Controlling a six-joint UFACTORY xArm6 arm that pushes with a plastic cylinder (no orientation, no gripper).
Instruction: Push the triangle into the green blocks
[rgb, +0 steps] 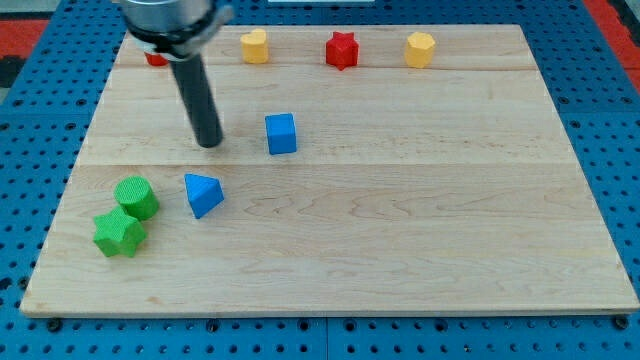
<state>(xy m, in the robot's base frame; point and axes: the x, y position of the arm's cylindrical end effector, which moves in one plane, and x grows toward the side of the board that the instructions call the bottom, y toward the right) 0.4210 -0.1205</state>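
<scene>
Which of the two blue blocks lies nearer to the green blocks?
The blue triangle, just right of the green cylinder; the blue cube sits farther up and right.

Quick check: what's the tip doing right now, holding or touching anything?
My tip: no hand, holds nothing; touches no block, above the blue triangle, left of the blue cube.

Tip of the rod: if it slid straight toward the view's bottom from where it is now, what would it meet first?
Probably the blue triangle. My tip sits just above it in the view, nearly in line, with bare wood between. The blue cube lies off to the view's right, and the green blocks lie further left, outside that line.
</scene>
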